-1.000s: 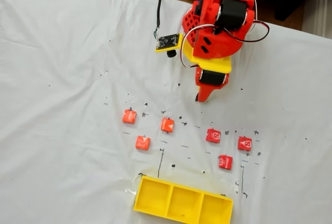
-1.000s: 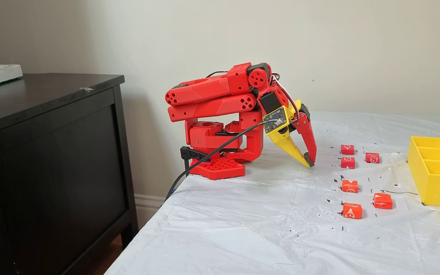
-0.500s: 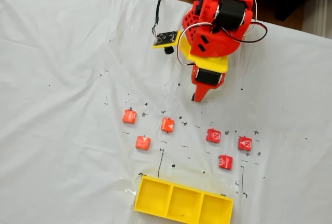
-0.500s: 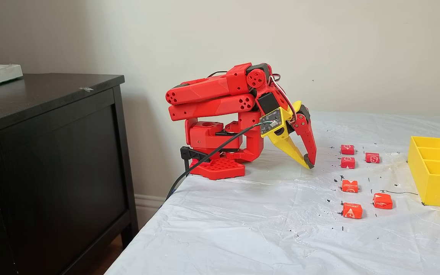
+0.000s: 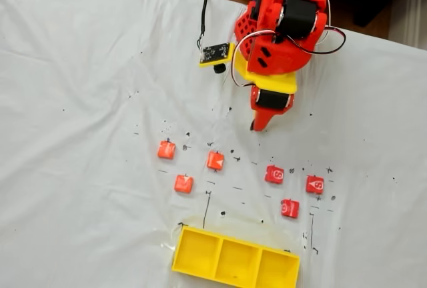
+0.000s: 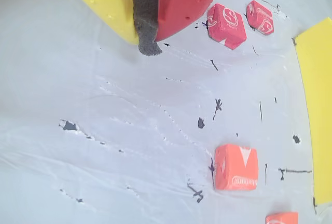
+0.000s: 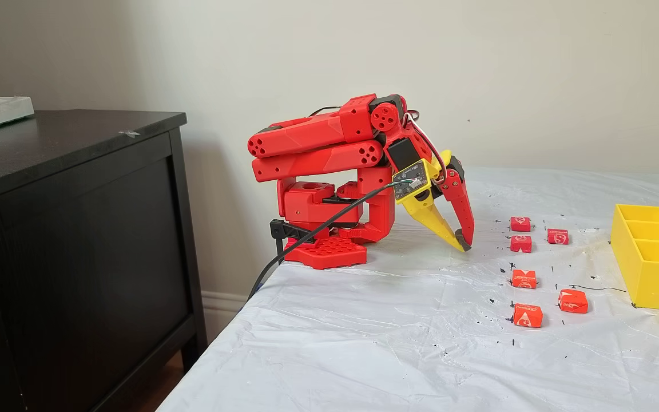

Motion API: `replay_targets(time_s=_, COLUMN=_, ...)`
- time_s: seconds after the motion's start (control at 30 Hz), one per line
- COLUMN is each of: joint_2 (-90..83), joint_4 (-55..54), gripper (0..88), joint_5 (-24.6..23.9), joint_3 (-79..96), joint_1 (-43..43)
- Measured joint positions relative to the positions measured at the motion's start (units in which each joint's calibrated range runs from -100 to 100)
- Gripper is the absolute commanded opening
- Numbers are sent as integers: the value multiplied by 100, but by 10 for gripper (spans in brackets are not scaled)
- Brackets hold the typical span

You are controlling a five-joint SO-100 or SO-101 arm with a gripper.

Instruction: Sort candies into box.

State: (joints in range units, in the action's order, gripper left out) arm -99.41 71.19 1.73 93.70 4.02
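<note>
Pincer (image 7: 462,245) tips are pressed together, pinching nothing, and sit low on the white-covered bench (image 5: 80,101), short of the candies. All six candies lie loose on the sheet: three orange-red ones (image 5: 184,183) and three deeper red, marked ones (image 5: 289,208), with the yellow box (image 5: 235,259) beyond them, its three compartments bare. Judged from this, a forward sweep with the tips this low could snag the wrinkled sheet and drag candies out of place. Unless the tips spread first, they would shove the nearest orange-red piece (image 6: 236,166) rather than straddle it.
</note>
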Motion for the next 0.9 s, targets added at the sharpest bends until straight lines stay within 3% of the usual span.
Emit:
replay_targets(time_s=0.37, joint_2=187, joint_4=-338, gripper=0, joint_5=-20, joint_3=-726, joint_1=715)
replay_targets(time_s=0.9, joint_2=4828, joint_4=455, gripper=0, joint_5=-449, joint_3=-5672, joint_1=1723)
